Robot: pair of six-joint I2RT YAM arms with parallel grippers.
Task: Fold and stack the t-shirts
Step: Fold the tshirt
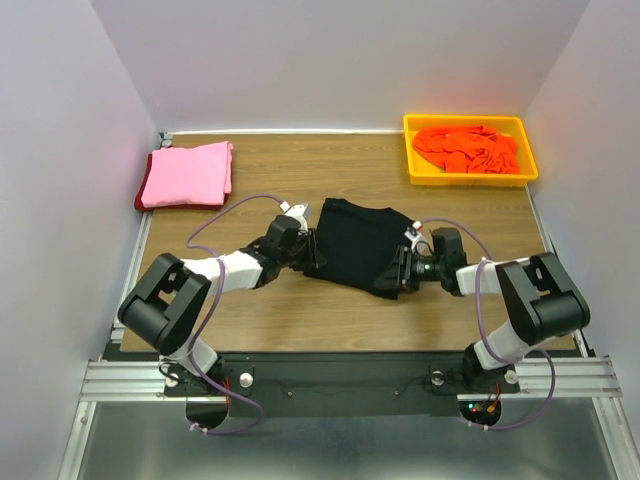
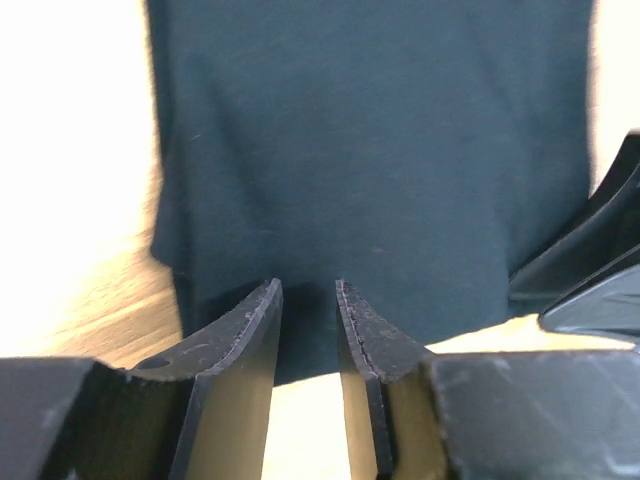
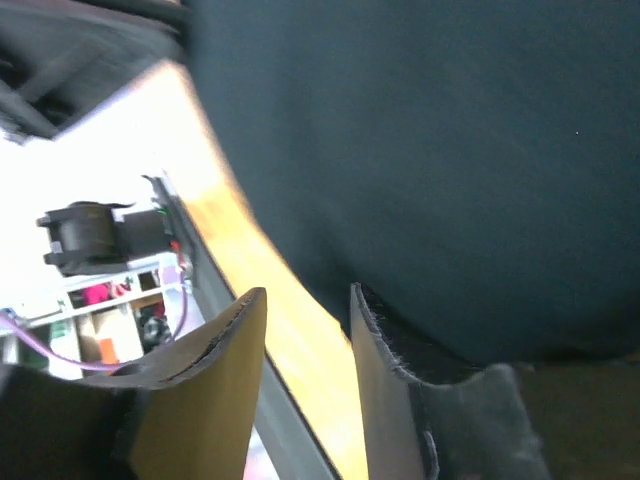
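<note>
The black shirt [image 1: 360, 245] lies flat in the middle of the table [image 1: 300, 320]. The left gripper [image 2: 308, 285] sits at its 9 o'clock edge, fingers a little apart. The right gripper [image 3: 308, 290] sits at its 4 o'clock edge, fingers apart too, holding nothing.

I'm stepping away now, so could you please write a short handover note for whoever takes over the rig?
Grippers: left gripper open, tips over an edge of the black shirt; right gripper open at the opposite edge; neither grips anything.
Done: pink shirt folded on the dark red shirt, far left.
Left: finish folding the black shirt mid-table and stack it; the orange shirt lies crumpled in the tray.
</note>
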